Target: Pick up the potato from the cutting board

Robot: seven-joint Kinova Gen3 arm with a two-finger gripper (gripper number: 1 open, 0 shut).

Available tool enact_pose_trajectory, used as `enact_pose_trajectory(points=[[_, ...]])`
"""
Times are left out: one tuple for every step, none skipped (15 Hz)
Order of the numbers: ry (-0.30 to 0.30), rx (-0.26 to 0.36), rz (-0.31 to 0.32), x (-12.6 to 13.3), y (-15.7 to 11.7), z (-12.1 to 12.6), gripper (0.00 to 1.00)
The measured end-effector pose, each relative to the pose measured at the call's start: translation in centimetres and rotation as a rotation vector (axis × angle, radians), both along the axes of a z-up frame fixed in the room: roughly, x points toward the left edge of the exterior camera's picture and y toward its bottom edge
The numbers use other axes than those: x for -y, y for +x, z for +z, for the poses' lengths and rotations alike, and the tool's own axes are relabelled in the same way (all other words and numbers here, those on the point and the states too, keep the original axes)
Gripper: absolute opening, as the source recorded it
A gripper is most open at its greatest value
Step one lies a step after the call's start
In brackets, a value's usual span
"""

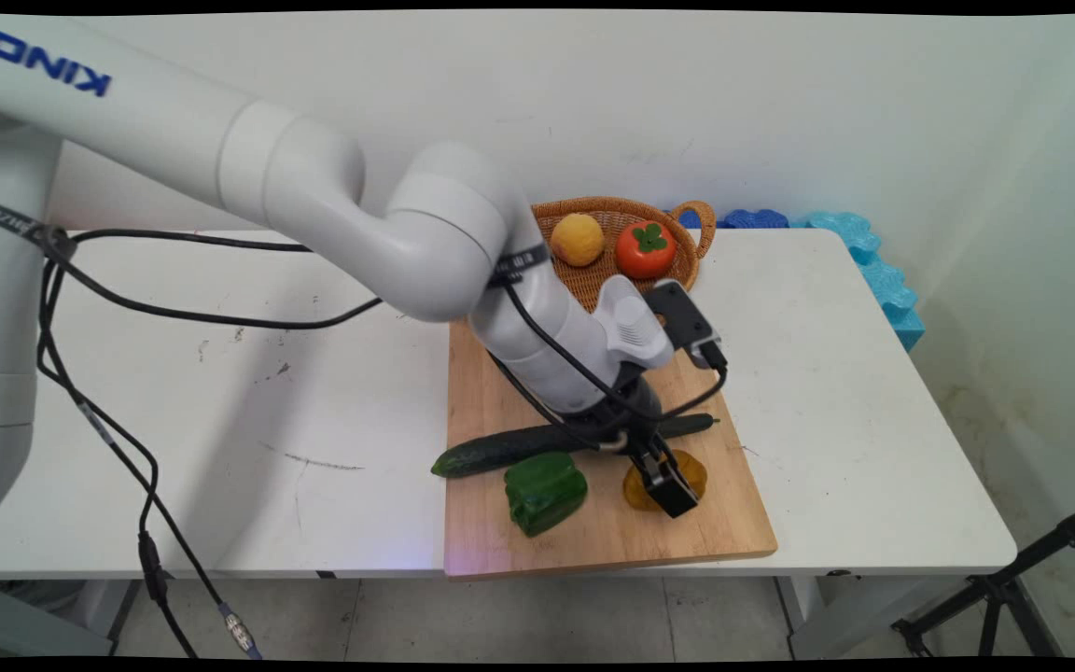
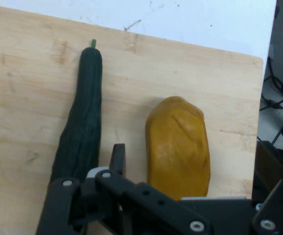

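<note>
**Gripper down over the yellow pepper, jaws open, nothing held**

- Gripper (image 1: 669,486) is low over the wooden cutting board (image 1: 593,546), pointing down at the yellow pepper (image 1: 696,471) on the board's right half.
- Hand view: the pepper (image 2: 178,147) sits in the gap between the fingers. The left finger (image 2: 118,159) stands just beside it with bare board showing between them. The right finger is mostly out of shot. Jaws are wide, no grip on anything.
- The fingertips don't touch the board; the main view shows them at or just above pepper height.
- The cucumber (image 1: 500,450) lies across the board just behind the gripper, its left end hanging over the board edge onto the white table (image 1: 267,373). In the hand view it (image 2: 82,122) runs alongside the left finger, outside the jaws.
- A green pepper (image 1: 545,490) sits left of the yellow one, near but apart, just in front of the cucumber.
- A wicker basket (image 1: 593,280) is at the back, partly hidden by the arm, holding a yellow fruit (image 1: 578,239) and a red fruit with a green top (image 1: 646,248).
- Blue foam pieces (image 1: 864,243) sit off the table's far right corner.
</note>
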State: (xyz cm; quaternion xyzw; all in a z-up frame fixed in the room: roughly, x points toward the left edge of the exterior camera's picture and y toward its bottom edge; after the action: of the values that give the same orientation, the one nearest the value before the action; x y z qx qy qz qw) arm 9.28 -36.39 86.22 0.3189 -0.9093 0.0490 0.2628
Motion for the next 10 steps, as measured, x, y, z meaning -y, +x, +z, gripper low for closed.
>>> enact_pose_trajectory(points=[[0.001, 0.003, 0.000, 0.1, -0.4, -0.4, 1.00], [0.001, 0.006, 0.000, 0.2, -0.7, -0.8, 1.00], [0.001, 0.009, 0.000, 0.2, -1.0, -1.1, 1.00], [0.000, 0.011, -0.001, 0.3, -1.1, -1.2, 1.00], [0.000, 0.013, -0.001, 0.4, -1.3, -1.5, 1.00], [-0.001, 0.016, -0.002, 0.4, -1.5, -1.8, 1.00], [-0.003, 0.019, -0.002, 0.5, -1.7, -2.0, 1.00], [-0.004, 0.022, -0.002, 0.6, -1.8, -2.2, 1.00], [-0.005, 0.024, -0.002, 0.6, -1.9, -2.4, 0.00], [-0.006, 0.029, -0.002, 0.7, -2.0, -2.6, 0.00]])
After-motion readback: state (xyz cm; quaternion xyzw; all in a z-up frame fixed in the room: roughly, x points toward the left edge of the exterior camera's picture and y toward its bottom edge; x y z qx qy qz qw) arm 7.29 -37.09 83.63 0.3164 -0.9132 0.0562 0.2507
